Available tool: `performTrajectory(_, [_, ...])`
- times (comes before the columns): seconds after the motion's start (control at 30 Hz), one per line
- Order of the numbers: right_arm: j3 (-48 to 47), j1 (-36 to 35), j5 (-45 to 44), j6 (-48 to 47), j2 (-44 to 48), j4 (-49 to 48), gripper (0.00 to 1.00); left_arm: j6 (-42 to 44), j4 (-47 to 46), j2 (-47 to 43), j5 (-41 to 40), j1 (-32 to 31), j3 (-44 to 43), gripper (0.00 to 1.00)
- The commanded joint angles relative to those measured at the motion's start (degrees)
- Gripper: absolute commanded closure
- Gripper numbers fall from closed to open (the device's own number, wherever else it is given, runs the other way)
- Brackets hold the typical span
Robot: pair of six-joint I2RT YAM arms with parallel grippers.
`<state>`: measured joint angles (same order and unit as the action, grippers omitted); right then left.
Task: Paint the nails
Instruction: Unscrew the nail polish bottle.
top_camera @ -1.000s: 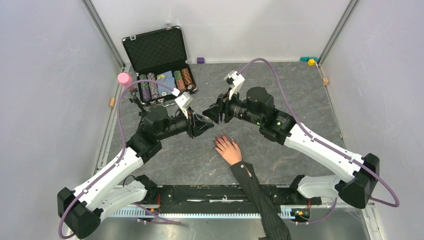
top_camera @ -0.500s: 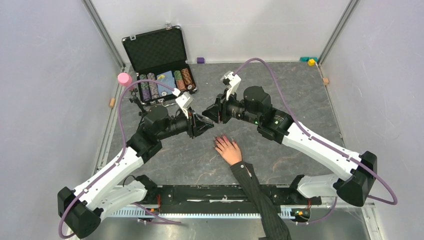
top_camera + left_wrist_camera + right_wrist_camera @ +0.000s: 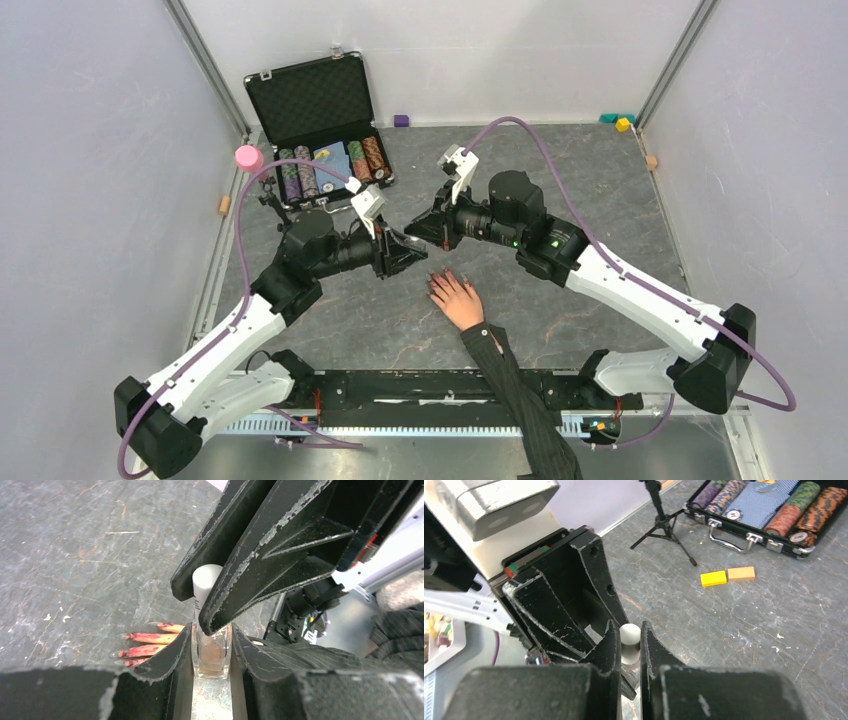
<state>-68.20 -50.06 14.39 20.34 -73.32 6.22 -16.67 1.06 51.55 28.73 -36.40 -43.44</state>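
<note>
narrowed from apart to a pinch on the white cap at right gripper; clamped as before round the bottle at left gripper. just nearer, the nails (glossy red, hand flat); far left, chip case.

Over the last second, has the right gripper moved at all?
Yes. Seen from above, the right gripper has turned a little, and it has shut on the white cap of the bottle.

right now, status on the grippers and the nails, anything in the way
Both shut: left gripper on small clear glass bottle, right gripper on its white cap. The reddish-pink glossy nails of the pale hand exposed beside bottle. Nothing lying on them.
</note>
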Motion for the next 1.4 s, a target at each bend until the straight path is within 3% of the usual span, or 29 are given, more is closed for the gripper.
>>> performTrajectory(0.0, [-3.26,0.29,8.24,-6.81,1.63,-1.69,1.0,-1.59,-5.79,-2.35,14.0,-0.31,-2.47,0.98])
performTrajectory(0.23, [-3.16,1.59,24.94,-9.6,4.71,-5.78,1.0,-10.76,-17.11,-1.66,30.91,-0.34,-1.49,0.98])
performTrajectory(0.43, [-2.81,2.16,34.6,-7.26,6.05,-12.61,1.0,-12.28,-17.85,-1.86,35.51,-0.34,-2.0,0.98])
performTrajectory(0.63, [-2.69,2.56,37.02,-7.06,6.72,-13.86,1.0,-12.4,-17.78,-1.15,36.75,-0.36,-2.35,0.98])
performTrajectory(0.73, [-2.33,2.92,35.31,-6.84,7.09,-13.82,0.99,-11.45,-16.78,-1.07,36.15,-0.36,-2.55,0.98])
performTrajectory(0.77, [-2.16,3.15,34.21,-6.63,7.35,-13.79,0.9,-10.32,-14.96,-1.11,35.45,-0.34,-2.79,0.98])
performTrajectory(0.83, [-1.8,3.74,30.7,-6.62,7.98,-13.36,0.62,-6.73,-10.62,-1.34,33.5,-0.34,-3.47,0.98])
performTrajectory(0.9, [-1.6,4.08,27.55,-7.22,8.66,-12.43,0.42,-3.86,-7.23,-1.75,30.36,-0.4,-3.84,0.98])
performTrajectory(1.03, [-1.91,4.16,16.31,-7.86,10.1,-8.87,0.23,-1.21,-5.96,-3.58,21.05,-0.36,-2.56,0.98])
performTrajectory(1.2, [-1.66,4.1,8.24,-6.79,10.58,-6.49,0.24,0.51,-2.0,-4.72,6.63,-0.34,-2.4,0.98])
performTrajectory(1.37, [-1.5,3.57,-0.36,-6.11,11.52,-3.62,0.3,1.72,2.94,-3.67,0.73,-0.35,-3.6,0.98])
